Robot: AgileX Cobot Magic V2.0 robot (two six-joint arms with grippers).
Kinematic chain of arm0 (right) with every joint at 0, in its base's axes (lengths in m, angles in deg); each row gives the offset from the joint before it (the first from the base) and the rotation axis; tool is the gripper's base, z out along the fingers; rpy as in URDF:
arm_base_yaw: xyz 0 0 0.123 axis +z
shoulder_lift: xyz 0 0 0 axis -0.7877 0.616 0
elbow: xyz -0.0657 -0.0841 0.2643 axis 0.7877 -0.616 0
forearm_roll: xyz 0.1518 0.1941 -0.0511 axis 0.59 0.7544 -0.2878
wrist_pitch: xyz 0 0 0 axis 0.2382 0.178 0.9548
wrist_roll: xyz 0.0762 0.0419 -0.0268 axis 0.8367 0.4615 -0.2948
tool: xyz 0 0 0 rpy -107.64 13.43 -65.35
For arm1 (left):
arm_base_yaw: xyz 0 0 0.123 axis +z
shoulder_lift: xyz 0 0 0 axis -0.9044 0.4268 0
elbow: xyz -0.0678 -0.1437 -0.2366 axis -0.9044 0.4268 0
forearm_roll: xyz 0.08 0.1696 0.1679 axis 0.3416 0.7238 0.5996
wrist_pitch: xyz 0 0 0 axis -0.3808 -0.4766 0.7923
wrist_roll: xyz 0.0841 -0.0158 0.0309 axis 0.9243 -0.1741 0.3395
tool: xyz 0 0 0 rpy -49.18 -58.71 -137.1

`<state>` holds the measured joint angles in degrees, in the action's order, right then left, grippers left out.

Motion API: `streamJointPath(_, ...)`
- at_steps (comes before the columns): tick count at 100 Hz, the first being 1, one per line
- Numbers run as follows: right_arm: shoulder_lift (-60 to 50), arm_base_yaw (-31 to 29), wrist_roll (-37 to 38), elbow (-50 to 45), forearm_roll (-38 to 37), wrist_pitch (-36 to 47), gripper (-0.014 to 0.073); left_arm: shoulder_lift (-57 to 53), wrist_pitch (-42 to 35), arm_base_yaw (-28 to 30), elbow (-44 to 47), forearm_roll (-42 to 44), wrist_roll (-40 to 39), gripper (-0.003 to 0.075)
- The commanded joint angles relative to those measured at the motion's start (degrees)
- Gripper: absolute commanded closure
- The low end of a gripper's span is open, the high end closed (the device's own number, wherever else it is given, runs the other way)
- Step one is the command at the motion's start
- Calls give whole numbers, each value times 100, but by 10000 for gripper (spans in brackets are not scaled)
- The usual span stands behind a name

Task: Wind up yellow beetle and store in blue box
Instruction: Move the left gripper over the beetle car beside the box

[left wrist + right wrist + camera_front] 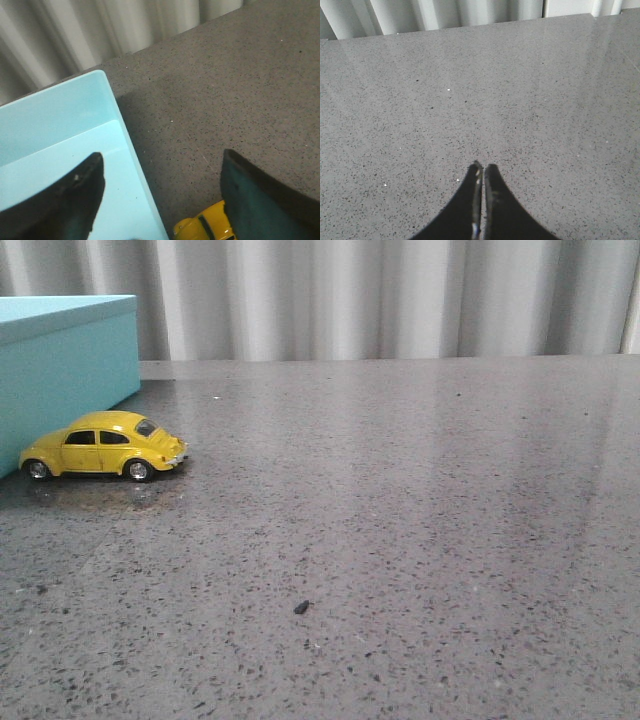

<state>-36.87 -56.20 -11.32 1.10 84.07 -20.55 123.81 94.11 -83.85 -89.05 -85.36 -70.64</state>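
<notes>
The yellow beetle [103,446] stands on the worktop [400,540] near its left edge, just in front of the blue box [62,370]. The left hand [162,192] hovers spread above both; the right hand [482,172] is pressed together, empty. Best to lower squarely and pinch the car's sides.

A grey speckled bench [420,540] was seen under soft light, and a pale pleated curtain [380,295] was hung behind it.
</notes>
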Motion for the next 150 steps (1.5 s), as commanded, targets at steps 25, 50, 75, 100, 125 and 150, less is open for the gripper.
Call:
streamJointPath(25,35,6,-21,141,-17,395,655,177,-272,-51,-347,255,660,185)
streamJointPath(50,35,6,-21,141,-17,450,655,189,-77,-51,-347,241,2121,186)
streamJointPath(75,35,6,-21,141,-13,478,655,483,497,-89,-740,241,2172,186)
streamJointPath(100,35,6,-21,141,-13,487,655,1028,2092,-243,-1532,-122,3025,186)
streamJointPath(125,35,6,-21,131,-13,465,655,1698,3105,-243,-2033,-706,3280,186)
streamJointPath(150,35,6,-21,131,-13,454,655,2018,3219,-243,-2027,-1184,3266,186)
